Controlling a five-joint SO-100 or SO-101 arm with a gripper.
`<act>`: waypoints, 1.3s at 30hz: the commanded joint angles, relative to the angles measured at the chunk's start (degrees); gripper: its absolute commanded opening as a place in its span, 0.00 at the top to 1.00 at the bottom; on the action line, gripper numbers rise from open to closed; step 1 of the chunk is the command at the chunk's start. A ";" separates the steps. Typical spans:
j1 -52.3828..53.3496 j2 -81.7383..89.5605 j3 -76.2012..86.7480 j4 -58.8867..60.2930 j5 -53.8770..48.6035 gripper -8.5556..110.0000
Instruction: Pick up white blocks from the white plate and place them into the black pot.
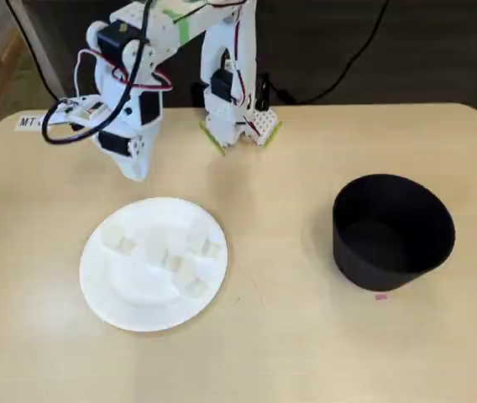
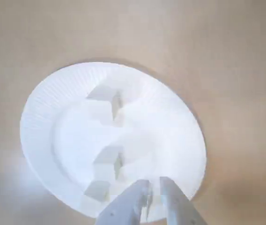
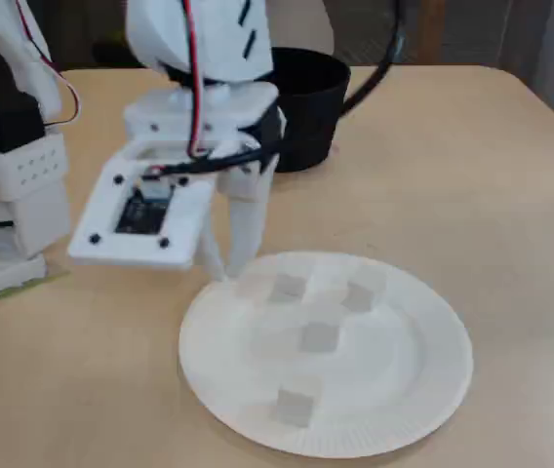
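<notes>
Jaws narrow, empty, above ribbed white plate (image 2: 39, 108); pale cubes (image 3: 318, 337) scattered inside.

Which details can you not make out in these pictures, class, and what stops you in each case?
- Number of white blocks: white on the white plate; the wrist view is washed out and blurred.
- Inside of the black pot: dark in a fixed view; the arm covers much of the pot in the other.
- Gripper: only the fingertips enter the wrist view at the bottom edge, a narrow gap between them.
</notes>
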 commanded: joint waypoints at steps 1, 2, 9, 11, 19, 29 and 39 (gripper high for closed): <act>-0.26 -3.25 -4.92 -1.32 0.18 0.85; -0.26 -4.31 -5.63 -1.49 0.18 0.82; 0.79 -11.95 -10.20 -1.05 1.85 0.74; 1.41 -13.89 -10.90 -1.14 2.64 0.73; 2.99 -23.99 -18.19 -0.79 4.39 0.72; 2.11 -32.96 -27.25 -0.62 4.13 0.73; 0.97 -35.07 -27.69 -2.99 6.59 0.88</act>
